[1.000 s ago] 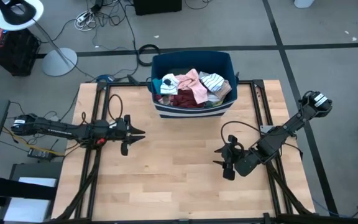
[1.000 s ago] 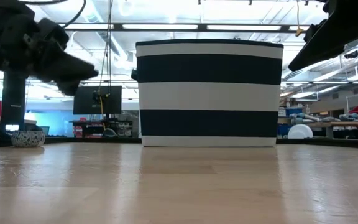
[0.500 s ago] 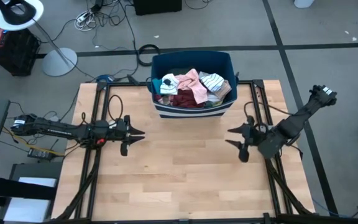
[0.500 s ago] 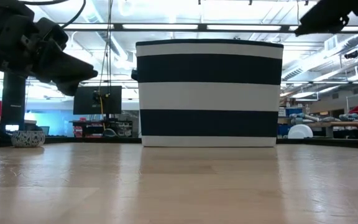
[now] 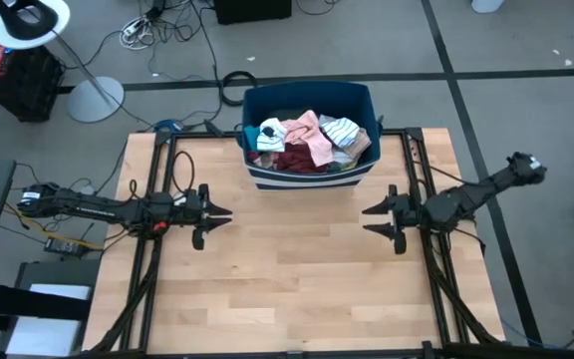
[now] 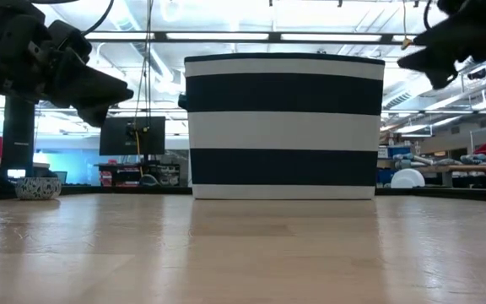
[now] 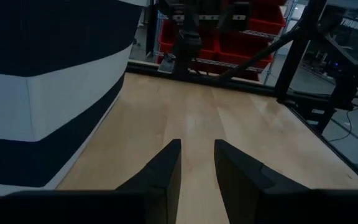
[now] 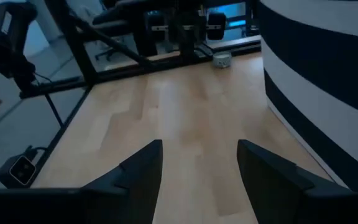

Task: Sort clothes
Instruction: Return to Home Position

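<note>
The clothes (image 5: 307,140) lay heaped in the blue bin (image 5: 363,98) at twelve o'clock on the bench (image 5: 287,294). The left claw (image 5: 227,212) hovered at nine o'clock, seemingly narrowly parted. The right claw (image 5: 367,218) hovered at three, released wide.

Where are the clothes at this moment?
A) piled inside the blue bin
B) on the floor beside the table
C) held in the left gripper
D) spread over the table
A: the clothes lie heaped inside the bin, while the left gripper and the right gripper hover open over the table, holding nothing.
</note>
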You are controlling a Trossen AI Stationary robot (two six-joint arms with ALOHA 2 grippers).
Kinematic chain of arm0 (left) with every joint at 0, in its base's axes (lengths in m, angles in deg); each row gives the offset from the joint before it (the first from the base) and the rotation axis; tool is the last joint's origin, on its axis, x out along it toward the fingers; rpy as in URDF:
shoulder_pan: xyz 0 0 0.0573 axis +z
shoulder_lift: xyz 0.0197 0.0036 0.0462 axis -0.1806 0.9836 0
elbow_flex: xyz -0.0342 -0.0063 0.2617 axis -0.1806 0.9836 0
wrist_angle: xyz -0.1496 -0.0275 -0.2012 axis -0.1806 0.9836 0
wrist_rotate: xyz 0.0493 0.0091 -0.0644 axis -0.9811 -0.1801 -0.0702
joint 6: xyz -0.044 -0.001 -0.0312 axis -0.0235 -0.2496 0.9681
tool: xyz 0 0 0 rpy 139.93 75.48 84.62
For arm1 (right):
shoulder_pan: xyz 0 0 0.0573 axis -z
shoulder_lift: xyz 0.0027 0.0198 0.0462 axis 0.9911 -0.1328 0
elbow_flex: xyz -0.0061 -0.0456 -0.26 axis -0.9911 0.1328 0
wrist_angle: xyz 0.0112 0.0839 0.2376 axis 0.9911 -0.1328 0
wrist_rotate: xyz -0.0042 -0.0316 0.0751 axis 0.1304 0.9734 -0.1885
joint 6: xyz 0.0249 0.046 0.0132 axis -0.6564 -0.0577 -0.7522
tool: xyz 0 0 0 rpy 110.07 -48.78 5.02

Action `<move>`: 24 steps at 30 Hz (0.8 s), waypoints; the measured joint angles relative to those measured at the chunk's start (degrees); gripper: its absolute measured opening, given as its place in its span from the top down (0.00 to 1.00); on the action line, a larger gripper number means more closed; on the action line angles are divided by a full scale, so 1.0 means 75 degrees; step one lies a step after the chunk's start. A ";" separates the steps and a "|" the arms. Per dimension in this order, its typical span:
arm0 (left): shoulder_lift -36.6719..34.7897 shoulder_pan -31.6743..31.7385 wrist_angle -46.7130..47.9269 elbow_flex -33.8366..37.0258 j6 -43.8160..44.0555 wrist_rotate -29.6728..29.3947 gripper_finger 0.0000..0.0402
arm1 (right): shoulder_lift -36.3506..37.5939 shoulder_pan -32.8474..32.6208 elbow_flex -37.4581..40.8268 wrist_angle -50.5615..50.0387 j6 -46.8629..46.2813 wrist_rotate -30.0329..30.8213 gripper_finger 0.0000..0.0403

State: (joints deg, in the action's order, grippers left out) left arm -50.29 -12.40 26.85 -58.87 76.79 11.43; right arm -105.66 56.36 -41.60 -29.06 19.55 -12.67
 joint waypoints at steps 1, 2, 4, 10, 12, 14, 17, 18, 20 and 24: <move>0.0000 0.0000 -0.0005 0.0000 0.0000 0.0000 0.75 | 0.0172 0.0260 0.0103 0.0018 0.0063 -0.0293 0.48; 0.0000 0.0000 -0.0030 0.0000 0.0000 0.0000 0.75 | 0.0339 0.0514 0.0216 0.0015 0.0091 -0.0585 0.48; 0.0000 0.0000 -0.0058 0.0000 0.0001 0.0001 0.75 | 0.0577 0.0968 0.0426 -0.0036 0.0201 -0.1158 0.48; 0.0000 0.0000 -0.0052 0.0000 0.0009 0.0006 0.75 | 0.1221 0.1927 0.0721 0.0026 0.0704 -0.2365 0.48; 0.0000 0.0000 -0.0055 0.0000 0.0009 0.0006 0.75 | 0.1472 0.2114 0.0760 -0.0093 0.0775 -0.2496 0.48; 0.0000 0.0000 -0.0052 0.0000 0.0009 0.0009 0.75 | 0.1733 0.2229 0.0789 -0.0331 0.0777 -0.2520 0.48; 0.0000 0.0000 -0.0049 0.0000 0.0002 0.0009 0.75 | 0.2153 0.2262 0.0803 -0.0734 0.0765 -0.2550 0.48; 0.0000 0.0000 -0.0047 0.0000 0.0000 0.0012 0.75 | 0.2289 0.2260 0.0803 -0.0849 0.0734 -0.2556 0.48; 0.0000 0.0000 -0.0049 0.0000 -0.0088 0.0077 0.75 | 0.2537 0.2256 0.0803 -0.1117 0.0657 -0.2565 0.48; 0.0000 0.0000 -0.0051 0.0003 -0.0214 0.0128 0.75 | 0.3005 0.2254 0.0803 -0.1461 0.0629 -0.2617 0.48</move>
State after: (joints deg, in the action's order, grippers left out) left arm -50.29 -12.40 26.47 -58.85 75.19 12.40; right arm -83.12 73.27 -35.58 -40.01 24.26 -32.30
